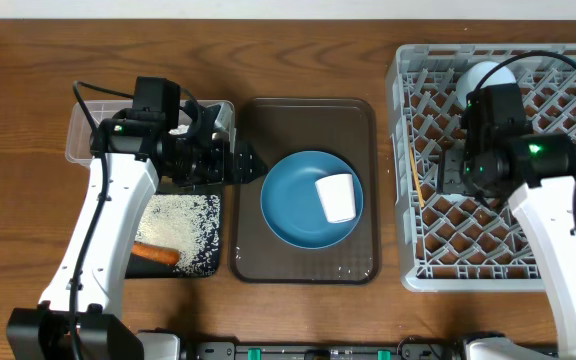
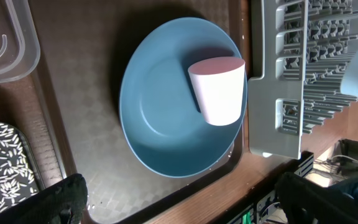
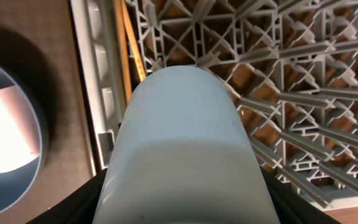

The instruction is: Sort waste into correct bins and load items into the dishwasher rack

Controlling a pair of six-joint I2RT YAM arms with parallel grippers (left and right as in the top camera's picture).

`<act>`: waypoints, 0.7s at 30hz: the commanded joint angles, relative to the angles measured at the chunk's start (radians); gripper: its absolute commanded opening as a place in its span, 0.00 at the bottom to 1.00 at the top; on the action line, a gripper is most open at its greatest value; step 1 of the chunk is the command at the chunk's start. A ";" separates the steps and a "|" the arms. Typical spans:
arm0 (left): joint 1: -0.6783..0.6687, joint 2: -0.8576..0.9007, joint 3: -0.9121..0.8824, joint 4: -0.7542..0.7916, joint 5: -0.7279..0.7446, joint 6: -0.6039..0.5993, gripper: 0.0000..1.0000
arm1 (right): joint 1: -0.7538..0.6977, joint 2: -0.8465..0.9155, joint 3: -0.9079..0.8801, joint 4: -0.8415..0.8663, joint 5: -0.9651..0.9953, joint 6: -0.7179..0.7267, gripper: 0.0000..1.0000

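Where the grey pegged-lattice rack (image 1: 438, 240) fills the table's (image 1: 28, 60) right edge, a ridged brown tray (image 1: 253, 200) carries the round blue plate (image 1: 293, 205), with a smooth white cup (image 1: 337, 197) on its side at the plate's right rim. The right gripper (image 3: 185, 205) pinches a pale-blue cup (image 3: 185, 143) near the rack's left wall; the left gripper (image 1: 248, 162) is spread and empty.

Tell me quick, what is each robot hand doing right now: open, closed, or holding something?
Left gripper: open, holding nothing.
Right gripper: closed on a light-blue cup over the rack.
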 commanded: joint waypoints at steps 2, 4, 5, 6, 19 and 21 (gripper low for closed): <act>0.000 0.005 -0.006 0.000 -0.012 0.003 1.00 | -0.029 0.024 0.020 0.002 -0.015 0.015 0.19; 0.000 0.005 -0.006 0.000 -0.012 0.003 1.00 | -0.045 0.036 0.020 0.006 -0.023 0.015 0.19; 0.000 0.005 -0.006 0.000 -0.012 0.003 1.00 | -0.055 0.042 0.020 0.010 -0.035 0.015 0.19; 0.000 0.005 -0.006 0.000 -0.012 0.003 1.00 | -0.064 0.051 0.020 0.017 -0.058 0.005 0.19; 0.000 0.005 -0.006 0.000 -0.012 0.003 1.00 | -0.155 0.085 0.020 0.089 -0.100 -0.053 0.18; 0.000 0.005 -0.006 0.000 -0.012 0.003 1.00 | -0.173 0.087 0.020 0.096 -0.114 -0.058 0.18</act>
